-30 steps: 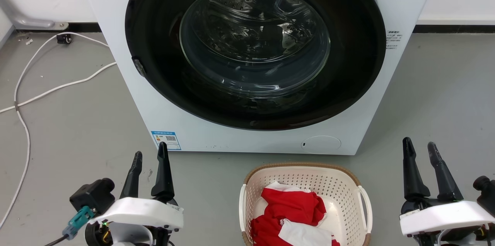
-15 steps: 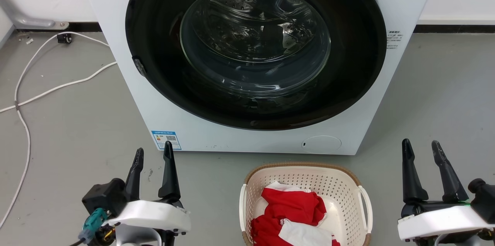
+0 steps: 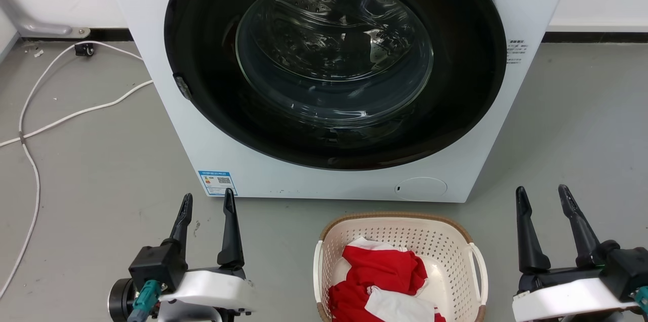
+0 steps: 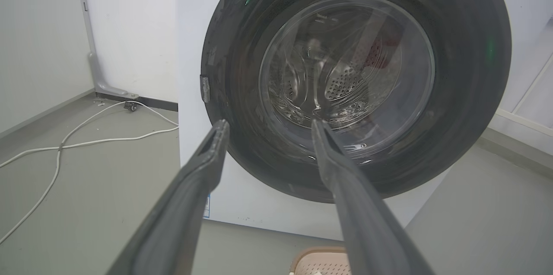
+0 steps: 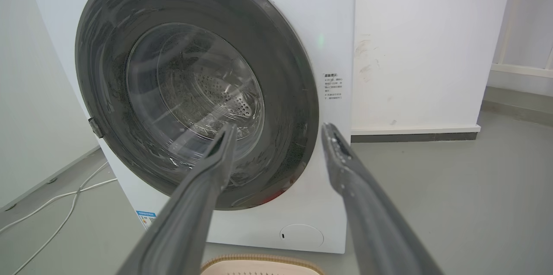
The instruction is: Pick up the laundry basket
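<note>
Gray floor [image 3: 101, 160] spreads out in front of a big white washing machine [image 3: 354, 188]. Low on the left, the left claw [image 3: 208, 194] has its two dark fingers apart. They point up toward the machine and hold nothing. Low on the right, the right claw [image 3: 541, 189] has its fingers apart too, and it also holds nothing. Between the two claws sits the laundry basket [image 3: 395, 216], on the floor just in front of the washing machine and apart from both claws. It is cream-white with little holes, a brown rim and a white loop handle [image 3: 315, 271] on each side. Red and white cloth [image 3: 379, 274] lies inside it. Behind the basket is the machine's round dark door [image 3: 466, 84], and the shiny drum [image 3: 334, 48] shows through its glass. A small blue sticker [image 3: 217, 183] sits low on the machine's front, just past the left claw's fingertips. White cable [image 3: 76, 114] lies on the floor farther left, near the wall.
</note>
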`<state>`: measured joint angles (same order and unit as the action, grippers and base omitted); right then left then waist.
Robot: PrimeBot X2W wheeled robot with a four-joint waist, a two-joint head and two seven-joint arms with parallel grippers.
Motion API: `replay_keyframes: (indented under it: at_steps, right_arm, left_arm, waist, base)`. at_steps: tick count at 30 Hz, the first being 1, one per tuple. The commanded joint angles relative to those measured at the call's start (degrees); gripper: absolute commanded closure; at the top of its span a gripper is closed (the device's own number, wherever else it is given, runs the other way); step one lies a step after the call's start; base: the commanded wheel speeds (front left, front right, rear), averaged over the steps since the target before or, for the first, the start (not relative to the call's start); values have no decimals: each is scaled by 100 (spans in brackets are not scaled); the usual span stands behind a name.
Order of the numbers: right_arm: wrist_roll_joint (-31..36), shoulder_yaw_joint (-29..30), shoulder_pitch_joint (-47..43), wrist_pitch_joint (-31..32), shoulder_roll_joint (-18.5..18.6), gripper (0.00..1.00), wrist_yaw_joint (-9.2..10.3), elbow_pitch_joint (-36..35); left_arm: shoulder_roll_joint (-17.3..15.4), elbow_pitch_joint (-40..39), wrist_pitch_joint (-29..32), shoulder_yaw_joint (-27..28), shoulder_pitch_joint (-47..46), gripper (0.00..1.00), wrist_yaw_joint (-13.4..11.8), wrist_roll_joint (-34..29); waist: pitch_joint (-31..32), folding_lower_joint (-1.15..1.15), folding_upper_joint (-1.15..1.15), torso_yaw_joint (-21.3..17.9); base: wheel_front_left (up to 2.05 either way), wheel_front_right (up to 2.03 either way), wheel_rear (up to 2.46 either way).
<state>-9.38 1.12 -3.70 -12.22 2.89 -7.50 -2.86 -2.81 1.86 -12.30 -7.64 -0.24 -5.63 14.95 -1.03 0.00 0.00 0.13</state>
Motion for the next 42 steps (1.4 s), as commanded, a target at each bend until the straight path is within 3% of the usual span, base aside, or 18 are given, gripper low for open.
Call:
replay_keyframes:
  at_steps: [1, 23, 42]
  right_arm:
    - [143, -16, -71, -58, 1, 0, 1, -61]
    - [660, -1, -219, -311, -4, 0, 2, -122]
    - [293, -31, -232, -299, -4, 0, 2, 25]
  left_arm:
    - [-12, -36, -51, -30, 41, 0, -42, -132]
    - [-11, 111, -305, -182, 132, 0, -159, -1052]
    - [-10, 169, -299, -142, 146, 0, -161, -987]
  waist:
    - [-1, 0, 0, -2]
    - [-17, 0, 0, -4]
    - [-8, 0, 0, 3]
  base:
    - [0, 0, 0]
    - [0, 0, 0]
    - [0, 0, 0]
